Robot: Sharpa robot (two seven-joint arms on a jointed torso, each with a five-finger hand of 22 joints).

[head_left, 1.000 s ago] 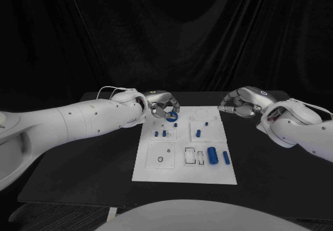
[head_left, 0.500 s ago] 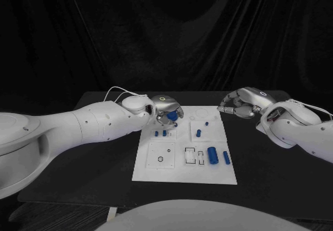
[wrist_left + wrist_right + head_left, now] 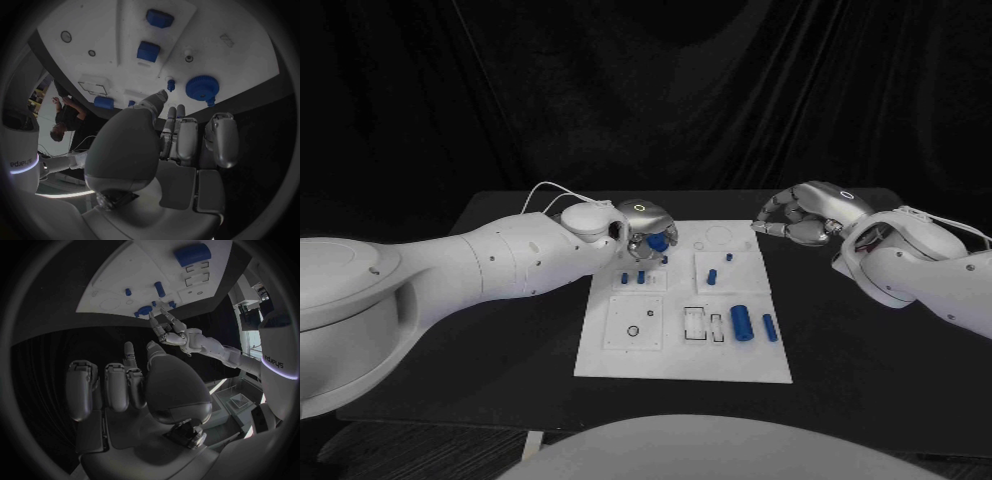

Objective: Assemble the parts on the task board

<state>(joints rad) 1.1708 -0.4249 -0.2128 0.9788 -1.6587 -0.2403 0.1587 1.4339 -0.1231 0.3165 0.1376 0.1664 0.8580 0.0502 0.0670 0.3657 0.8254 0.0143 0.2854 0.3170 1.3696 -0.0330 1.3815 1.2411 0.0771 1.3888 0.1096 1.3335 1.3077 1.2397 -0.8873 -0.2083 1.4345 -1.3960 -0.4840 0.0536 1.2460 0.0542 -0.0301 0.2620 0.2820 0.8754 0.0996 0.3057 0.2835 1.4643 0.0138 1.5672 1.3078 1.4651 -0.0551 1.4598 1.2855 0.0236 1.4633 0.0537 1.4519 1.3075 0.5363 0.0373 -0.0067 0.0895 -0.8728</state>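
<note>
Moved: left arm reaching farther in over the table than a second ago, its bulk now covering more of the near left side; left hand [image 3: 640, 222] shifted slightly toward the board's middle; right hand [image 3: 800, 214] unchanged.
Left hand: poised over the far left corner of the task board [image 3: 733, 365]; fingers [image 3: 177, 131] curled down and partly closed, nothing clasped between them.
Blue gear [image 3: 655, 241]: lying on the board's far left corner, right at the left fingertips; cannot tell whether touched.
Right hand: raised off the board's far right corner, over bare table; fingers curled in beside the thumb, nothing in them.
Other parts: small blue pegs [image 3: 713, 277] standing in the board's middle row; thick blue cylinder [image 3: 741, 324] and thinner blue rod [image 3: 770, 327] lying side by side near the right edge, toward the near end.
Surface: black table [image 3: 473, 350], matte, with the white board lying flat at its centre.
Room: black curtain [image 3: 733, 90] hanging in folds behind the table's far edge.
</note>
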